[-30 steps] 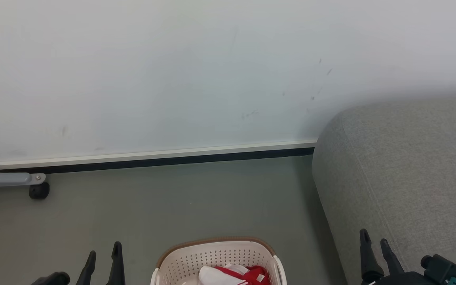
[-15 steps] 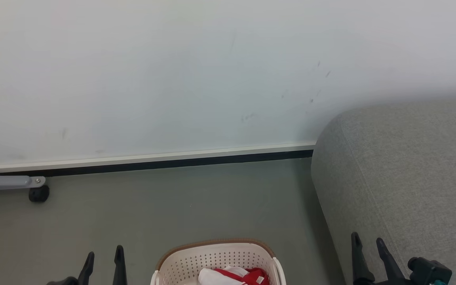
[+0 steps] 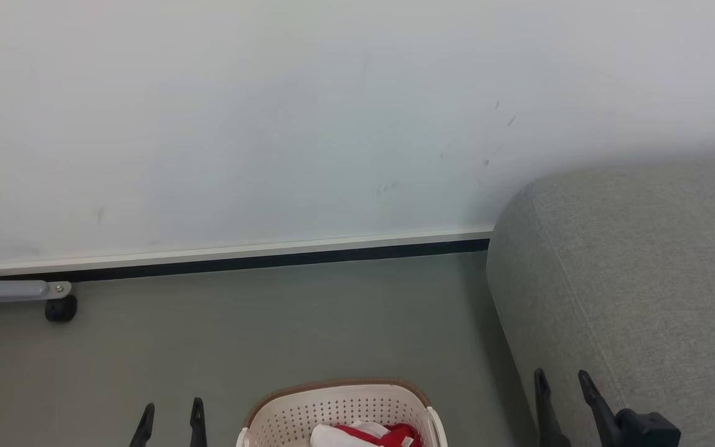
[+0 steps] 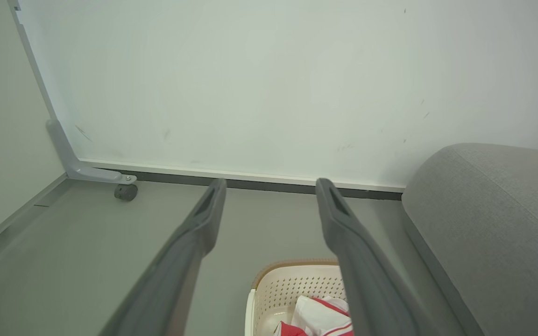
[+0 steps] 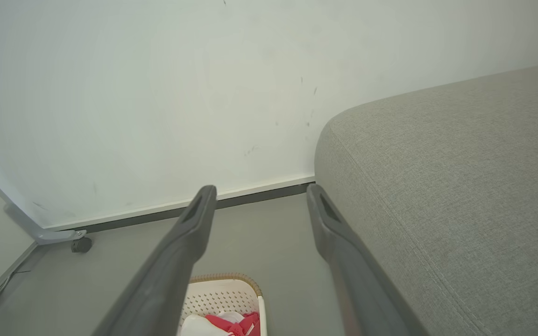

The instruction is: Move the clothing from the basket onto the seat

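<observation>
The cream-white basket [image 3: 339, 410] with a brown rim stands on the floor at the bottom middle of the head view, with red and white clothing [image 3: 370, 434] bunched inside. The light-grey seat [image 3: 637, 273] fills the right side. My left gripper [image 3: 171, 413] is open, low and left of the basket. My right gripper [image 3: 562, 382] is open beside the seat's rounded corner. The left wrist view shows the basket [image 4: 292, 289], the clothing [image 4: 320, 315] and the seat [image 4: 498, 219] past the open left gripper [image 4: 271, 186]. The right wrist view shows the basket [image 5: 224, 291] and clothing [image 5: 234, 324] below the open right gripper [image 5: 259, 191].
A white wall with a dark baseboard [image 3: 239, 261] runs behind the grey floor. A grey metal leg on a black caster [image 3: 59, 307] stands at the far left by the wall.
The head view has tilted slightly, so the basket sits lower in it. Both grippers have sunk toward the bottom edge; the right one has shifted left. Both stay open.
</observation>
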You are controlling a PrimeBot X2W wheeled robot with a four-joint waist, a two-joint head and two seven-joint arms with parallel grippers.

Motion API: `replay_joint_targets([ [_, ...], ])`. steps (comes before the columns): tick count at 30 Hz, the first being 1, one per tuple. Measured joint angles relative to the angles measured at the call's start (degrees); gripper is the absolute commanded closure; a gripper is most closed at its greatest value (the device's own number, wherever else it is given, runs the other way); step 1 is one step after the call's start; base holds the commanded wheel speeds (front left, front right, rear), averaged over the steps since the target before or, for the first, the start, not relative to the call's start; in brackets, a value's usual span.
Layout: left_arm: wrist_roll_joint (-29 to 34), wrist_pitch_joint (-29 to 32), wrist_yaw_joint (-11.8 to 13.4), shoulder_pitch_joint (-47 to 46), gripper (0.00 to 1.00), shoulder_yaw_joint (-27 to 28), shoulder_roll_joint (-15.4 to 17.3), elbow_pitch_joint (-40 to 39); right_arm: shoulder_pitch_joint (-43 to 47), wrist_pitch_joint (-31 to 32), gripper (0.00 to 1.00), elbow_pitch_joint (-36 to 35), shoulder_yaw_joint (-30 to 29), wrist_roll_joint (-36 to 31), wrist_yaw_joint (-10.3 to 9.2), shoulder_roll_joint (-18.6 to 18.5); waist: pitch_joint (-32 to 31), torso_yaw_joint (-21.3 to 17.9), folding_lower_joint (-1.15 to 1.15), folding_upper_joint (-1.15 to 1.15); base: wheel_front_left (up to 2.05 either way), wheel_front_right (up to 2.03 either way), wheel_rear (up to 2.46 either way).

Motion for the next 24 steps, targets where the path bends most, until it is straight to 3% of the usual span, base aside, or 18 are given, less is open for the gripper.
replay_joint_targets([
  [12, 6.7, -2.0, 0.1, 1.0, 0.0, -0.8, 0.0, 1.3, 0.5, -2.0, 0.0, -0.3, 2.1, -7.8, -1.36, -0.1, -0.7, -0.1, -0.01, 0.0, 0.0, 0.0, 0.0],
  [24, 6.6, -2.2, 0.0, 1.2, 0.0, -0.5, -0.3, 2.3, 0.5, -2.0, 0.0, -0.3, 2.0, -8.2, -1.36, -0.2, -0.7, -0.1, -0.01, 0.0, 0.0, 0.0, 0.0],
])
